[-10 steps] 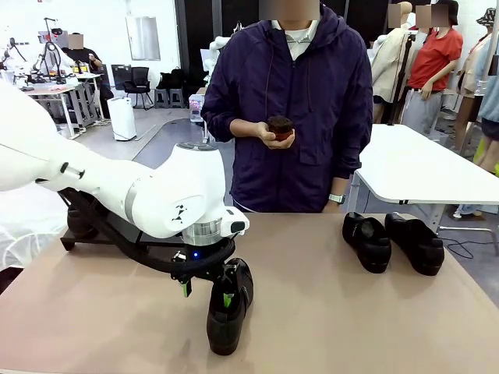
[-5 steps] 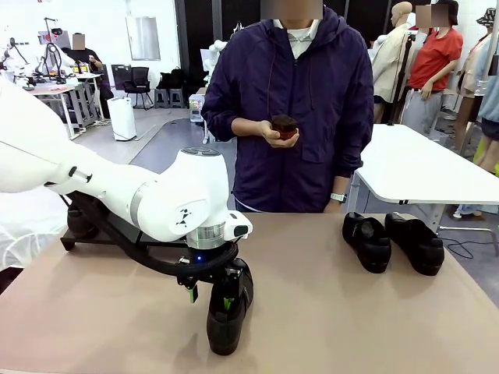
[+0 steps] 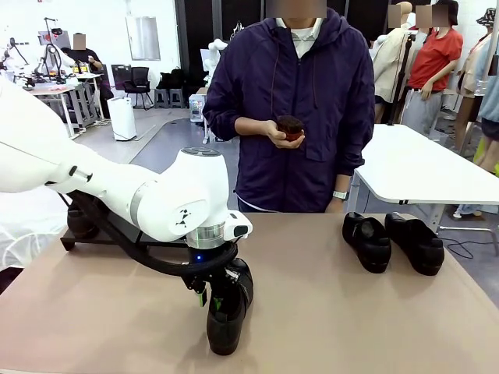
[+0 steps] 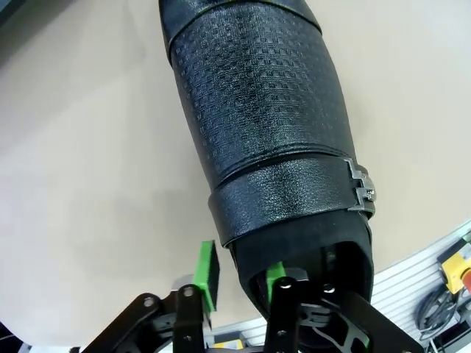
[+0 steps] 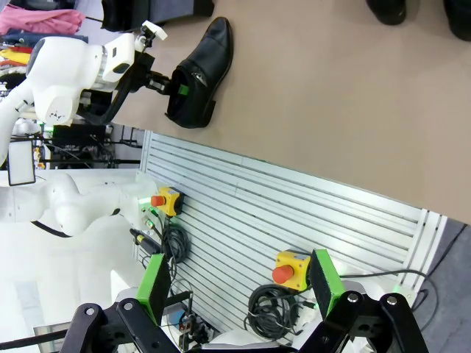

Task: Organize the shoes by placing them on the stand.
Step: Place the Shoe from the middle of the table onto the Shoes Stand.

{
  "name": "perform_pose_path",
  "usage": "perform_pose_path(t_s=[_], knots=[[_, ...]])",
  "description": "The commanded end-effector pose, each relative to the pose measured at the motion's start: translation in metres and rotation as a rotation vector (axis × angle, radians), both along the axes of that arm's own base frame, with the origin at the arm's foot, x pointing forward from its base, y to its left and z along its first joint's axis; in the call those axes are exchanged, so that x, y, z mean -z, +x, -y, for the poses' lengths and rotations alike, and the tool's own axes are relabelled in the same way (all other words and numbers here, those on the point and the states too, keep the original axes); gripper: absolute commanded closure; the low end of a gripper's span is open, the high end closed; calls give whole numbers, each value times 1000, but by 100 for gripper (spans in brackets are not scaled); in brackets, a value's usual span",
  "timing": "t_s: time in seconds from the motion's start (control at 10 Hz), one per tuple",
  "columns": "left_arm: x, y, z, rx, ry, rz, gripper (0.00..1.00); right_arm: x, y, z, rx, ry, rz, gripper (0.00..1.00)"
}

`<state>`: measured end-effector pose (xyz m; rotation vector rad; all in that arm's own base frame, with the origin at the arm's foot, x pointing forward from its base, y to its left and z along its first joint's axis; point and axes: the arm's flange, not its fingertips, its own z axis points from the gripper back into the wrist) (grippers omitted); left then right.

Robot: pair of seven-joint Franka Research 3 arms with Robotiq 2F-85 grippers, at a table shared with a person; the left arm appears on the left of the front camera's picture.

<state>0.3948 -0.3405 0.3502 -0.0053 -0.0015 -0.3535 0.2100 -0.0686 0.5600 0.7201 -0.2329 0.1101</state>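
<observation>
Clock face read from the front camera, 12 toward the person.

Near shoe [image 3: 226, 323]: black leather loafer, slight gloss. Your left wrist camera showed a grid-embossed vamp [image 4: 257, 110], a smoother strap [image 4: 287, 195] across the instep and a small metal buckle [image 4: 359, 184] on one side. It lay sole-down on the table [image 3: 351, 327] at about 6 o'clock, close to the robot's edge. Its long axis ran roughly 6 to 12, leaning a touch toward 1. The toe pointed away toward the person and the heel faced the robot.

Left gripper [image 4: 243, 273]: you had it over the heel end, jaws narrow and astride the shoe's side wall. One green pad [image 4: 208, 271] sat just outside the leather, the other [image 4: 275, 273] inside the opening. I could not tell whether the pads were pressing the wall.

Right gripper [image 5: 239, 287]: fingers spread wide with nothing between them, held off the table on the robot's side.

Two more shoes [image 3: 366, 243]: same black loafers, side by side at about 2 o'clock, well apart from the near shoe. Their long axes ran roughly 11 to 5.

Stand [image 3: 101, 234]: matte black, low, at 9 o'clock, partly behind your left arm. A dark rounded shape sat on its left end, too hidden to call.

The person at 12 o'clock held a small brown round object [image 3: 290, 125] in one hand.
</observation>
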Motion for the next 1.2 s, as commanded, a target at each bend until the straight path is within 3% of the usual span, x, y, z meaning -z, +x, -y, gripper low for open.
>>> perform_pose_path(t_s=[0.0,0.6,0.9,1.1], knots=[[1,4,0,19,7,21,100,-2,-1,4,-14,0,4,0],[-7,2,0,68,-21,9,100,-2,-1,4,-14,0,4,0],[-53,-19,-1,323,-88,-20,100,-2,-1,4,-14,0,4,0],[-98,-39,-20,471,-119,65,100,-2,-1,4,-14,0,4,0]])
